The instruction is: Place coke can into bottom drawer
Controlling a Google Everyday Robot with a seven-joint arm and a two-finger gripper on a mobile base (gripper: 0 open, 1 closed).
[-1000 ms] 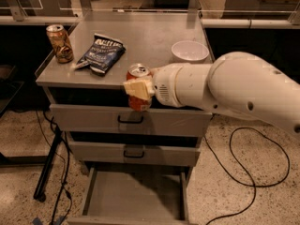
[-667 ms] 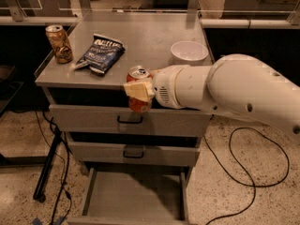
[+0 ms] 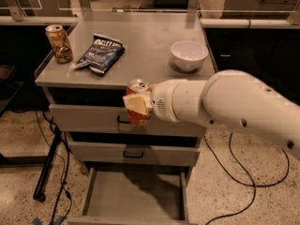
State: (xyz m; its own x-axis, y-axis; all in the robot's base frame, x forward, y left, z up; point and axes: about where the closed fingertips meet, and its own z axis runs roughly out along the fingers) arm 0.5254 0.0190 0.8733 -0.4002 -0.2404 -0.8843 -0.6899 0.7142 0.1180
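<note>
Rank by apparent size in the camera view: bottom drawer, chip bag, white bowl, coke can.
bottom drawer
chip bag and white bowl, nearly alike
coke can, smallest though nearest the camera, covered by the pincer clamped on it in front of the top drawer

The end effector (image 3: 138,103) hangs in front of the top drawer (image 3: 84,117) and clasps the coke can (image 3: 139,86). Its pale finger covers the middle of the can, so the white lettering is hidden, and the second finger cannot be seen. The arm (image 3: 234,102) is cut off by the right edge and hides the right part of the top drawer. The front of the bottom drawer (image 3: 136,198) is cut off by the lower edge. The print on the chip bag (image 3: 99,54) is too small to read.
</note>
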